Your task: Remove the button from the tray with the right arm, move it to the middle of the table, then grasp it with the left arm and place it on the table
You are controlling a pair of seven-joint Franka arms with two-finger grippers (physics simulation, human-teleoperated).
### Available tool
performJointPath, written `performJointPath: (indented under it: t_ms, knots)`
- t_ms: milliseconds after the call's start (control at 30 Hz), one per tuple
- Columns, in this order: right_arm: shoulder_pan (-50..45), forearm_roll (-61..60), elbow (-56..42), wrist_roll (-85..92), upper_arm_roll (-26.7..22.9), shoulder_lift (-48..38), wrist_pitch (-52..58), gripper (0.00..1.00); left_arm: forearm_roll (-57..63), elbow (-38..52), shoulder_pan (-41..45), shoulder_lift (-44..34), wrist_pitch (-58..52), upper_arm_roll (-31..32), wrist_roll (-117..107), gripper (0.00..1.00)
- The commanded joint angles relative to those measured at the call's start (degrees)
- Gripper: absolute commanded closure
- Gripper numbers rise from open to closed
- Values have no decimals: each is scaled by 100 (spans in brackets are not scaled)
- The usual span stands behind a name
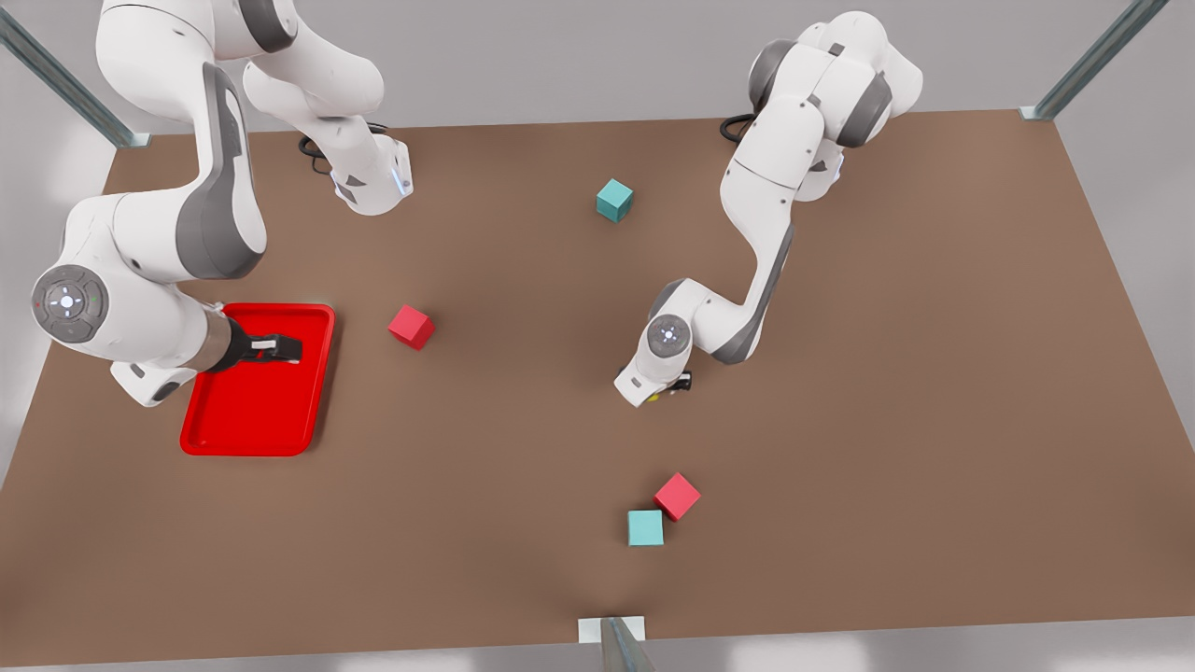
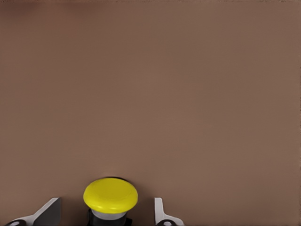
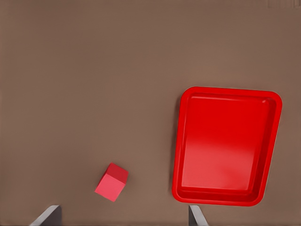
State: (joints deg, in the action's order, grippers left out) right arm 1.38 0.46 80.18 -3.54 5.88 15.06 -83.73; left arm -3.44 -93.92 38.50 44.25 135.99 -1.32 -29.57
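Button: between left gripper's spread fingers mid-table, yellow cap clear in left wrist view. Right gripper: wide, holding nothing, above tray; red cube beside the tray.

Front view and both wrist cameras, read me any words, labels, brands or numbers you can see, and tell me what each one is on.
None: no readable text in these pictures.
The button, tray, table and cubes carry no lettering.
Small lit marks on an arm joint: symbols, not readable characters.

- The button's dark base is cut off at the picture's edge, between the left gripper's jaws.
- In the front view, the button is a tiny yellow speck under the wrist.
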Motion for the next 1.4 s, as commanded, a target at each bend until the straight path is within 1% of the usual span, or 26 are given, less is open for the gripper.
performJointPath:
  t_ms: [0,67,133,200,267,400,467,700,867,967,1233,1267,1333,1367]
  knots:
    - [12,-11,-3,442,1,-12,5,0,10,23,0,-4,-2,0,188,3]
    - [20,-20,-3,460,1,-12,5,0,10,23,0,-22,-20,0,250,3]
    - [12,-37,-3,460,1,-12,23,0,10,23,-18,-22,-28,-9,320,7]
    - [12,-29,-3,460,1,-12,23,0,10,23,-18,-22,-37,-9,329,15]
    - [12,-29,-3,460,1,-12,23,0,10,23,-18,-22,-37,-9,355,20]
    - [12,-20,-3,451,1,-12,23,0,10,23,-18,-22,-55,-9,347,37]
    - [3,-20,-3,451,-7,-12,32,0,10,23,-18,-22,-64,-9,347,43]
    - [-59,-11,6,433,1,-3,111,0,1,41,-9,-31,-134,-18,346,47]
    - [-208,24,15,407,1,32,120,0,-8,50,-9,-40,-169,-18,347,55]
    - [-217,33,15,407,10,41,164,0,-8,58,-9,-40,-169,-26,338,56]
    - [-208,33,6,416,10,41,164,0,1,348,-9,-101,-775,-97,320,56]
    - [-208,33,15,416,10,41,164,0,19,366,61,-110,-915,-332,320,56]
    - [-199,33,6,416,1,41,164,0,89,595,176,-127,-1610,-597,206,56]
    - [-182,33,6,416,1,41,164,0,203,761,307,-180,-1961,-773,-259,56]
